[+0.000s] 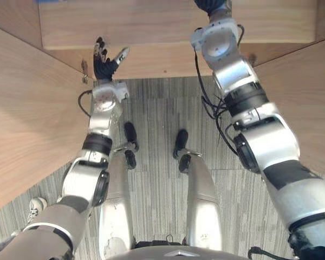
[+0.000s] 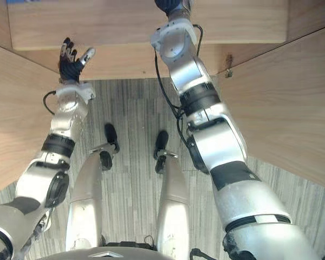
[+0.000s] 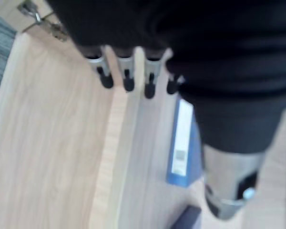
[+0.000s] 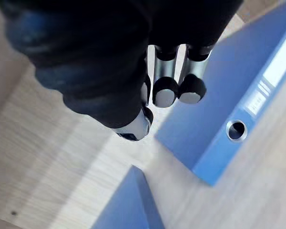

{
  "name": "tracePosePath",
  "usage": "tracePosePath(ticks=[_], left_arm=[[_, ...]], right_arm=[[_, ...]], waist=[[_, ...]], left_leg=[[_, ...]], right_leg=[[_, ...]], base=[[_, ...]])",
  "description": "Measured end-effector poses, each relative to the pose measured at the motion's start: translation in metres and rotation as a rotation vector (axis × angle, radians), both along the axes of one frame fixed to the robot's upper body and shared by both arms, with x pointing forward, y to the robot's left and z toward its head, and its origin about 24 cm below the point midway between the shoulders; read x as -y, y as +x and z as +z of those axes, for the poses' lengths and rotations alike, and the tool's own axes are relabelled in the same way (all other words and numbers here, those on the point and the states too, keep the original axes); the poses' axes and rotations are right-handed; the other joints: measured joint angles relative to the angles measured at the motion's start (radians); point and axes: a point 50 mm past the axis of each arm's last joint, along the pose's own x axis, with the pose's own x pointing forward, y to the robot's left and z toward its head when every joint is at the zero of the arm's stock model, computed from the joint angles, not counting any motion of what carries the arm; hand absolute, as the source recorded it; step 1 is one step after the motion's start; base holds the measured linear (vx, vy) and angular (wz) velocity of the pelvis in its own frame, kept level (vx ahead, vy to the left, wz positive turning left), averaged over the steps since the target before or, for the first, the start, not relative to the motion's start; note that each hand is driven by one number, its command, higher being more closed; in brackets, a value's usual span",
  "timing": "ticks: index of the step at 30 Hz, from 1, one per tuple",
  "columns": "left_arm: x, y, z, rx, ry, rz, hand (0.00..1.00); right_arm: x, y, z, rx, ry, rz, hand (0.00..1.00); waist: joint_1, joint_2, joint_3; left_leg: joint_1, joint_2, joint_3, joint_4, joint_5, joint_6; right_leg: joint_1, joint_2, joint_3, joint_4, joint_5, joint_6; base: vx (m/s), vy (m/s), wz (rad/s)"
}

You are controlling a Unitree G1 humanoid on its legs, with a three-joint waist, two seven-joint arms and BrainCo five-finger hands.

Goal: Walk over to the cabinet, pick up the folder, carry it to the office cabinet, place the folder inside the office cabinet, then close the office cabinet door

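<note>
Head cam looks straight down into an open office cabinet (image 1: 179,27): pale wood shelf board across the top of the frame, left door (image 1: 27,119) swung out along the left side, right door (image 1: 309,92) along the right, grey striped carpet (image 1: 157,108) between them. Left hand (image 1: 104,64) is in the upper left, up by the shelf's front edge and just beside the left door's hinge (image 1: 85,77); fingers straight and spread, thumb out to the side, nothing in it. Its wrist cam agrees: fingertips (image 3: 127,82) in a row, relaxed, over bare wood. Right arm runs up the centre-right and leaves at the top edge, so the right hand (image 4: 109,62) is reaching in over the shelf. Its wrist cam shows fingers (image 4: 164,81) side by side and curled closed, thumb alongside, grasping nothing. The folder (image 4: 229,95) is in neither hand: blue, white spine label, round finger hole, lying flat on the shelf wood right past the right fingertips; can't tell if they touch it. The left wrist cam shows it too, spine label up, beyond that hand's fingers. Corner of a second blue folder (image 4: 128,205) sits near it on the same shelf, apart from it.
</note>
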Motion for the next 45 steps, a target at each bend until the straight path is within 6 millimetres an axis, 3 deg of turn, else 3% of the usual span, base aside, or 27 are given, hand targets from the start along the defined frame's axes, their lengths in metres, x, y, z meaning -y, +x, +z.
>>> tracePosePath(ticks=[5, 6, 8, 12, 15, 18, 19, 20, 26, 27, 31, 32, 34, 38, 41, 45], left_arm=[[-0.01, -0.032, -0.048, -0.053, 0.057, 0.009, 0.0], [-0.013, -0.044, -0.063, -0.079, 0.066, 0.006, 0.0], [-0.016, -0.056, -0.08, -0.112, 0.099, 0.004, 0.0], [-0.013, -0.084, -0.124, -0.24, 0.105, -0.016, 0.0], [-0.011, -0.102, -0.149, -0.323, 0.12, -0.032, 0.0], [-0.012, -0.118, -0.17, -0.401, 0.163, -0.051, 0.0], [-0.013, -0.125, -0.178, -0.435, 0.181, -0.05, 0.0], [-0.013, -0.126, -0.18, -0.444, 0.186, -0.055, 0.0], [-0.021, -0.147, -0.214, -0.597, 0.235, -0.05, 0.0], [-0.022, -0.15, -0.218, -0.615, 0.234, -0.048, 0.0], [-0.03, -0.168, -0.243, -0.742, 0.25, -0.04, 0.0], [-0.03, -0.169, -0.245, -0.753, 0.253, -0.041, 0.0], [-0.034, -0.191, -0.262, -0.841, 0.258, -0.039, 0.0], [-0.048, -0.24, -0.291, -1.012, 0.259, -0.037, 0.0], [-0.053, -0.264, -0.307, -1.12, 0.264, -0.044, 0.0], [-0.052, -0.272, -0.314, -1.167, 0.272, -0.054, 0.0]], right_arm=[[0.018, -0.036, -0.054, 0.049, -0.013, 0.024, 1.0], [0.026, -0.047, -0.079, 0.023, -0.014, 0.019, 1.0], [0.033, -0.057, -0.107, -0.03, -0.022, 0.016, 1.0], [0.038, -0.087, -0.178, -0.235, 0.036, 0.052, 1.0], [0.037, -0.102, -0.215, -0.363, 0.061, 0.057, 1.0], [0.037, -0.12, -0.258, -0.527, 0.102, 0.057, 1.0], [0.04, -0.125, -0.282, -0.623, 0.122, 0.032, 1.0], [0.041, -0.127, -0.291, -0.661, 0.123, 0.017, 1.0], [0.071, -0.156, -0.379, -1.047, 0.165, -0.146, 1.0], [0.073, -0.16, -0.386, -1.079, 0.167, -0.156, 0.0], [0.085, -0.189, -0.426, -1.273, 0.219, -0.245, 0.0], [0.086, -0.19, -0.428, -1.283, 0.222, -0.249, 0.0], [0.089, -0.201, -0.44, -1.348, 0.243, -0.275, 0.0], [0.102, -0.221, -0.452, -1.407, 0.333, -0.349, 0.0], [0.103, -0.236, -0.461, -1.459, 0.401, -0.376, 0.0], [0.095, -0.247, -0.471, -1.506, 0.487, -0.388, 0.0]], waist=[[0.003, 0.0, 0.0], [0.004, 0.0, -0.002], [0.004, 0.001, -0.01], [0.002, 0.001, -0.084], [0.0, 0.002, -0.141], [-0.011, 0.0, -0.19], [-0.017, 0.0, -0.206], [-0.019, 0.0, -0.209], [-0.041, -0.001, -0.253], [-0.043, -0.002, -0.254], [-0.049, -0.008, -0.286], [-0.049, -0.009, -0.287], [-0.043, -0.016, -0.296], [-0.031, -0.031, -0.325], [-0.028, -0.038, -0.334], [-0.03, -0.045, -0.345]], left_leg=[[0.128, 0.013, 0.0, 0.014, -0.044, -0.013], [0.176, 0.013, 0.001, 0.014, -0.059, -0.017], [0.225, 0.013, 0.001, 0.012, -0.077, -0.021], [0.336, 0.008, 0.012, -0.024, -0.105, -0.027], [0.414, -0.002, 0.03, -0.075, -0.107, -0.028], [0.51, -0.032, 0.037, -0.17, -0.086, -0.044], [0.555, -0.045, 0.038, -0.224, -0.069, -0.049], [0.574, -0.051, 0.039, -0.245, -0.061, -0.05], [0.724, -0.088, 0.039, -0.428, 0.016, -0.051], [0.74, -0.091, 0.039, -0.441, 0.021, -0.049], [0.823, -0.114, 0.041, -0.519, 0.046, -0.049], [0.829, -0.116, 0.042, -0.524, 0.048, -0.049], [0.871, -0.132, 0.035, -0.559, 0.058, -0.046], [0.922, -0.167, -0.013, -0.635, 0.075, -0.057], [0.97, -0.183, -0.029, -0.692, 0.09, -0.052], [1.007, -0.193, -0.028, -0.75, 0.101, -0.053]], right_leg=[[0.137, 0.012, -0.001, -0.016, -0.029, 0.002], [0.187, 0.012, -0.004, -0.021, -0.038, 0.009], [0.24, 0.014, -0.006, -0.034, -0.048, 0.008], [0.357, 0.014, -0.01, -0.094, -0.057, 0.014], [0.426, 0.012, -0.01, -0.149, -0.052, 0.017], [0.511, 0.008, -0.008, -0.23, -0.031, 0.031], [0.55, 0.01, -0.008, -0.278, -0.015, 0.035], [0.567, 0.01, -0.007, -0.296, -0.006, 0.042], [0.729, 0.037, -0.008, -0.516, 0.092, 0.056], [0.748, 0.039, -0.007, -0.537, 0.101, 0.058], [0.838, 0.038, -0.003, -0.632, 0.14, 0.063], [0.843, 0.037, -0.002, -0.636, 0.142, 0.063], [0.872, 0.032, 0.009, -0.659, 0.15, 0.067], [0.888, 0.021, 0.019, -0.674, 0.147, 0.066], [0.911, 0.013, 0.019, -0.676, 0.144, 0.07], [0.921, 0.011, 0.033, -0.681, 0.144, 0.07]], base=[[0.06, -0.046, -0.05], [0.08, -0.038, 0.0], [0.07, -0.026, -0.01], [0.09, 0.011, -0.03], [0.12, 0.019, -0.07], [0.15, -0.01, 0.01], [0.13, -0.019, -0.04], [0.12, -0.016, -0.05], [0.1, -0.006, -0.06], [0.09, 0.025, -0.03], [0.03, 0.03, 0.0], [-0.01, 0.031, -0.07], [-0.03, 0.032, -0.14], [-0.04, 0.047, -0.12], [-0.03, 0.04, 0.03], [-0.03, 0.038, -0.09]])
